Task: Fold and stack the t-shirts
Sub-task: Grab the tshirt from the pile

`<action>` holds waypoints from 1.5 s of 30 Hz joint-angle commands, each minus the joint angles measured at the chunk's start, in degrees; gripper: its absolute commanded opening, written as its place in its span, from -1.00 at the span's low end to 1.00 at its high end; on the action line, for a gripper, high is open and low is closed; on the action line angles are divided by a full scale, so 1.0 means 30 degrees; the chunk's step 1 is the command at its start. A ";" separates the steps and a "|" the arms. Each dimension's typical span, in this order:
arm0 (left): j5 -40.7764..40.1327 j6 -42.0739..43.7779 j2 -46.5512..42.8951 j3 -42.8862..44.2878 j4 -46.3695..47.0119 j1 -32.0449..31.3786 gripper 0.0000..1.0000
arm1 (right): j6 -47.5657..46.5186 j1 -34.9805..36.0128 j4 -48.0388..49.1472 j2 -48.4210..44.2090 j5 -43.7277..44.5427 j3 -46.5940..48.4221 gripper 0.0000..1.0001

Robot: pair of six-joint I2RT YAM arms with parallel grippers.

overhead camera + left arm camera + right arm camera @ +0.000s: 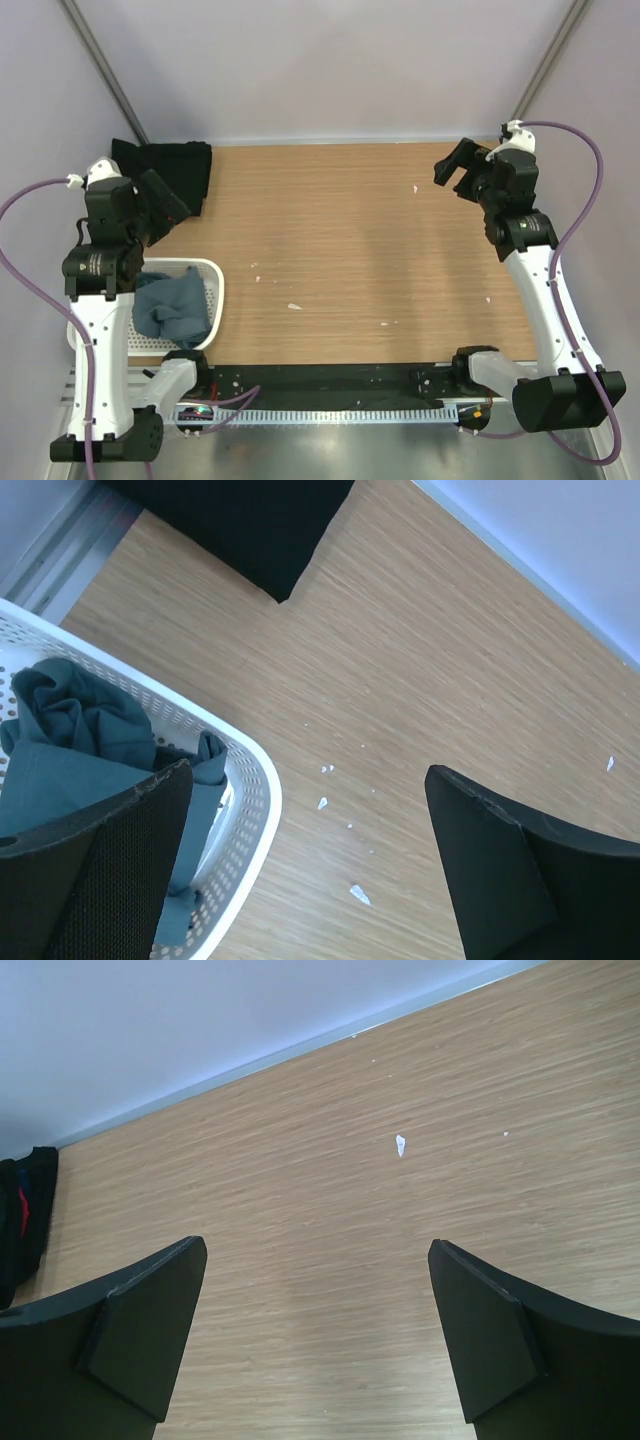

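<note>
from above, the black t-shirt (190, 165) lies flat at the far-left corner of the table (350, 240), its edges straight enough that it looks already folded. the blue-grey t-shirt (175, 305) sits crumpled in the white perforated basket (216, 290) at the near left. the left gripper (168, 208) hangs between the two, over the near edge of the black shirt. the right gripper (455, 172) is raised at the far right, well apart from both shirts. neither has hold of anything.

the left wrist view shows the left gripper's jaws spread wide and empty above bare wood just beside the basket's rim. the blue-grey cloth is bunched in deep folds against the basket wall, and one lobe pokes up near the rim. it should be light, limp and not slippery. a pinch on that raised lobe would lift it, but the rest would trail and could snag on the rim. once it is spread out, the shoulders or hem corners would be the better places to hold.

in the right wrist view the jaws are just as wide apart, with only wood grain between them. a dark sliver at the left edge is probably the black t-shirt (40, 1190), though too little of it shows to be sure. being soft, its folded stack would slump if lifted from one point.
</note>
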 commanded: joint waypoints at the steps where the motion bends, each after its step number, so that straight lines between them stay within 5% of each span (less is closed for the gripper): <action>1: 0.0116 0.0201 -0.0797 -0.0377 0.0435 -0.0002 1.00 | 0.0073 -0.0027 0.0303 -0.0039 -0.0301 0.0746 0.99; 9: -0.0996 -0.4714 -0.3435 -0.4126 -0.0119 -0.0002 1.00 | 0.0863 -0.0027 -0.0576 0.0019 -0.0301 -0.0425 0.99; 15: -0.2868 -0.9258 -0.2296 -0.6384 -0.4102 0.0056 0.79 | 0.1596 0.0002 -0.0609 -0.0184 -0.1121 -0.1886 0.99; 21: -0.4834 -1.0141 -0.1125 -0.7526 -0.4372 0.2070 0.79 | 0.1509 -0.0027 -0.0343 -0.0420 -0.0917 -0.2770 0.99; 28: -0.1735 -0.8648 -0.0071 -1.0192 -0.2319 0.7604 0.89 | 0.1596 -0.0027 -0.0256 0.0195 -0.0712 -0.2682 0.99; 34: -0.1379 -0.8588 0.0547 -1.2124 0.0021 0.8640 0.90 | 0.1421 -0.0027 0.0214 0.1014 -0.0623 -0.1981 0.99; 37: -0.1173 -0.8823 0.0781 -1.2742 0.1954 0.8670 0.65 | 0.1216 0.0002 -0.0020 0.1861 -0.0623 -0.0986 0.99; 40: -0.1407 -0.8678 0.0957 -1.3270 0.2924 0.8641 0.08 | 0.0894 -0.0027 -0.0400 0.2478 -0.0623 0.0069 0.99; 41: -0.1466 -0.8503 0.0957 -1.3184 0.3013 0.8641 -0.43 | 0.0806 0.0002 -0.0489 0.2625 -0.0623 0.0333 0.99; 43: -0.1583 -0.7891 0.0754 -1.2746 0.2897 0.8641 -0.99 | 0.0601 0.0002 -0.0724 0.2773 0.0044 0.0920 0.99; 45: -0.1583 -0.7274 0.0229 -1.1226 0.2430 0.8641 -0.99 | 0.0542 -0.0027 -0.0695 0.2774 0.0430 0.1155 0.99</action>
